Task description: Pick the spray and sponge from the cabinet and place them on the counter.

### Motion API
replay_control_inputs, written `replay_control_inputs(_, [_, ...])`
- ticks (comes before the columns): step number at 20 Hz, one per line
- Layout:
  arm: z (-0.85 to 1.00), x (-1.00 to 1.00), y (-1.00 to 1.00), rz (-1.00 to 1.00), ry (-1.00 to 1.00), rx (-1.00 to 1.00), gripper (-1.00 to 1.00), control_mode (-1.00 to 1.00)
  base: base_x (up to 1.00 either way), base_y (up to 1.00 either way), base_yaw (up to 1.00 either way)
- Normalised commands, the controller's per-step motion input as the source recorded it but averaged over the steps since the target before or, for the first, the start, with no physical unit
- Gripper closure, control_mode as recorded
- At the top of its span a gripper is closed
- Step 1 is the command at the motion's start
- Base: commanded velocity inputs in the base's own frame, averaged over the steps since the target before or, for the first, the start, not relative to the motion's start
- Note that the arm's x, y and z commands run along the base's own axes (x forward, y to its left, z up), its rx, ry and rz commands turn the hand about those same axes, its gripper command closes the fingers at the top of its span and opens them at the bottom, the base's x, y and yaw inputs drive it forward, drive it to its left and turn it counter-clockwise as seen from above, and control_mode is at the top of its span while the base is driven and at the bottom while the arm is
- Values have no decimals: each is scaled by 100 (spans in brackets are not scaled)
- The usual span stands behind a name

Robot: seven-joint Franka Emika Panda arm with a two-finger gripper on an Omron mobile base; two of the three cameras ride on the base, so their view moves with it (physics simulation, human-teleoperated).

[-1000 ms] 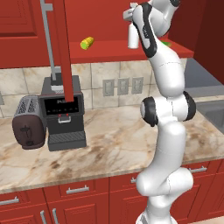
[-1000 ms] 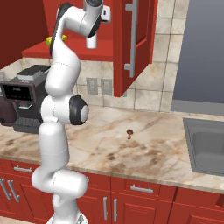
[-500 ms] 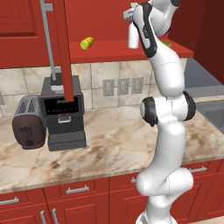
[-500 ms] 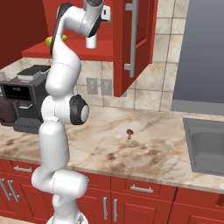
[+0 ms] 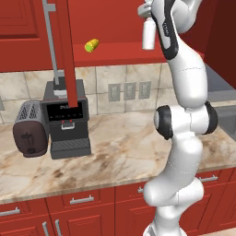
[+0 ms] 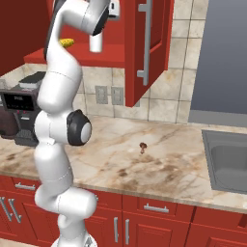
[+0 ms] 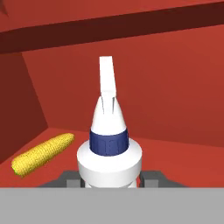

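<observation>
The gripper [image 7: 110, 177] is clamped on the spray [image 7: 109, 144] at the cabinet [image 5: 115, 55] shelf front. Draw it straight out, upright, clear of the corn cob [image 7: 42, 154], then lower onto the counter [image 5: 120, 152].

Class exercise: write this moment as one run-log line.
phase: lifting spray | gripper: shut on spray | spray: just above cabinet shelf | corn cob: lying on shelf | counter: spray not placed
</observation>
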Motion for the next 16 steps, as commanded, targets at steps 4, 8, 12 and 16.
replay_control_inputs(4, [-32, -54, 0, 0, -5, -6, 100, -100, 0, 0, 0])
replay_control_inputs(8, [-19, -54, 0, 0, -2, -3, 100, -100, 0, 0, 0])
replay_control_inputs(12, [-1, -61, 0, 0, -1, 0, 100, -100, 0, 0, 0])
replay_control_inputs(16, [0, -68, 0, 0, 0, 0, 100, -100, 0, 0, 0])
